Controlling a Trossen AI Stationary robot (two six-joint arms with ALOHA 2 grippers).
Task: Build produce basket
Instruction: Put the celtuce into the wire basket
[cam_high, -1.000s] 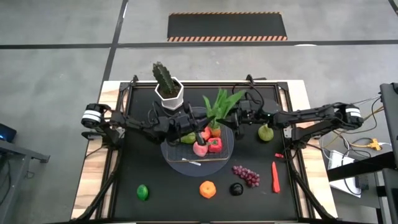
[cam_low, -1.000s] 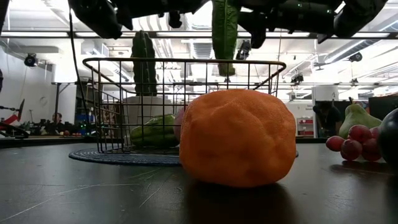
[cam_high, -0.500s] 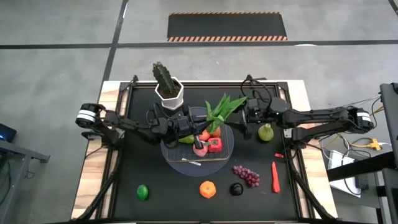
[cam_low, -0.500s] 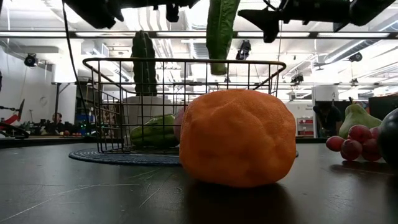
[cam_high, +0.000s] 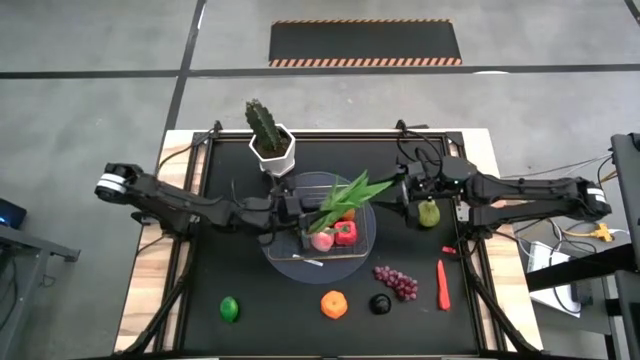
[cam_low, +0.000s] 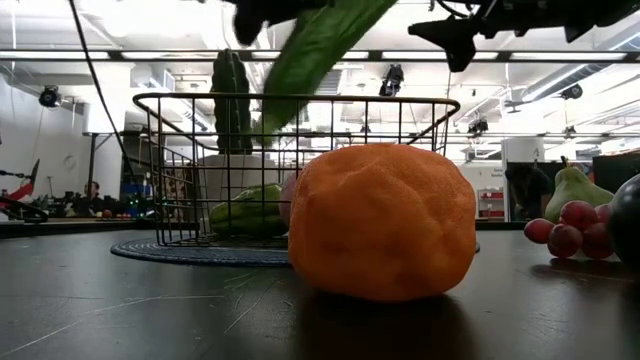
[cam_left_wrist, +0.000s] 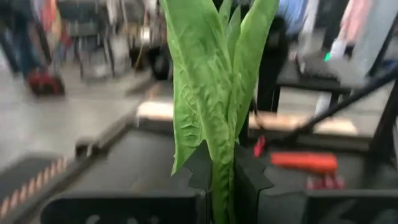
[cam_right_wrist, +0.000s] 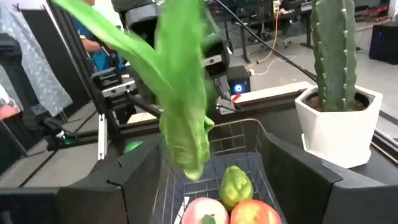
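While the shallow silver wire-mesh basket (cam_high: 322, 222) is sitting on its round grey base at the middle of the black bench (cam_high: 250, 300), the left pincer (cam_high: 300, 212) is hovering over its near-left part, its two dark fingers (cam_left_wrist: 247, 177) clamped on the stem end of the long green leafy bunch (cam_high: 345, 193). That bunch is slanting up and across the basket toward the right arm and is not lying inside yet. The right pincer (cam_high: 405, 190) is hanging just beside the basket's right edge, above the green pear (cam_high: 428, 212); it is open.

Judging by contents, the job looks partly done: a pink-red fruit (cam_high: 322, 239), a red pepper (cam_high: 345, 233) and a bumpy green vegetable (cam_right_wrist: 235, 184) are resting in the basket. Outside it are waiting the lime (cam_high: 230, 308), the orange (cam_high: 334, 303), a dark round fruit (cam_high: 380, 303), the purple grapes (cam_high: 397, 281), the red chili (cam_high: 442, 283) and the pear.

A green cactus in a white hexagonal pot (cam_high: 270, 138) is standing just behind the basket, near the left arm's path, and the bunch's spread leaves could catch on the rim.
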